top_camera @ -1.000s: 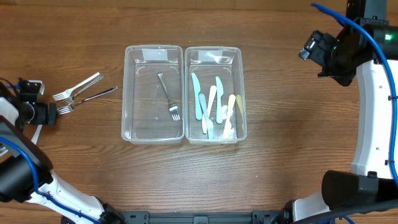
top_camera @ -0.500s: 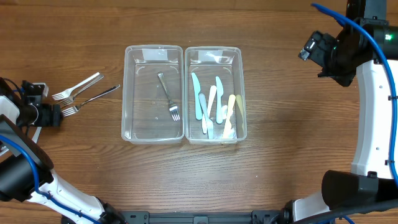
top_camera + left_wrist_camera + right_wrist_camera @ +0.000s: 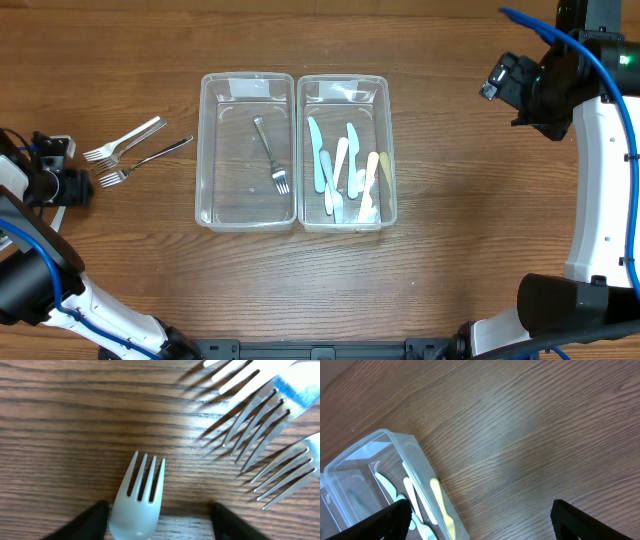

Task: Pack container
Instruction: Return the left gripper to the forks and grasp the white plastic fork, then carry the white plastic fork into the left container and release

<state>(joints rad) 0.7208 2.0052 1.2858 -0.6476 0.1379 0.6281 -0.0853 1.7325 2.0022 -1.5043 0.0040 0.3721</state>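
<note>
Though one fork (image 3: 270, 155) and the knives (image 3: 340, 170) sit in the containers (image 3: 297, 150), loose forks (image 3: 125, 138) lie unpacked near the table's (image 3: 450, 280) left edge; my left gripper (image 3: 159, 510) is apart around a white fork (image 3: 135, 502), right gripper (image 3: 480, 525) apart, empty.

Right wrist view. The gripper (image 3: 481, 521) is spread wide with nothing between its dark fingers (image 3: 390, 519). By the left finger sits a clear plastic container (image 3: 370, 446) holding pale plastic utensils (image 3: 440, 501). Bare wooden table (image 3: 530, 435) lies ahead.

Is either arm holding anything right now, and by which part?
Seemingly nothing: the left fingers stand apart around the white fork head, not clamping it. The right gripper is open and empty.
</note>
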